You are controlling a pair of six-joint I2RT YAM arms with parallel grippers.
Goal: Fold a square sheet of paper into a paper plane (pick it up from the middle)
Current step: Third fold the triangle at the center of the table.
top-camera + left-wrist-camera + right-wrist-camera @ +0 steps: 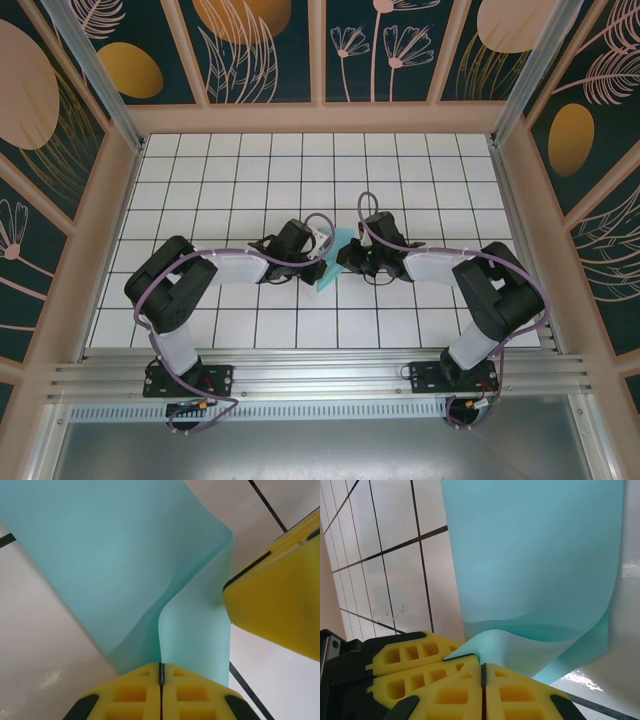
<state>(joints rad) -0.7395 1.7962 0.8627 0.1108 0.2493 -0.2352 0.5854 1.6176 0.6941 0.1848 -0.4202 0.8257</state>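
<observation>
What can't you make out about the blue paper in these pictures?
- Top view: the paper is tiny, partly behind the left gripper and right gripper; folds unreadable.
- Left wrist view: its top runs off the frame; the closed fingers hide the pinched edge.
- Right wrist view: likewise cut off above, pinched edge hidden.

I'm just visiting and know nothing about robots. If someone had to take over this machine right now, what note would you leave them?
Left gripper: shut, pinching the sheet of paper.
Right gripper: shut, pinching the same sheet from the other side.
Paper: held between both grippers over the middle of the table, bent in a soft curve.
Done: sheet gripped and at least partly lifted.
Left: no sharp crease or plane shape visible, so the folding seems to remain.
</observation>
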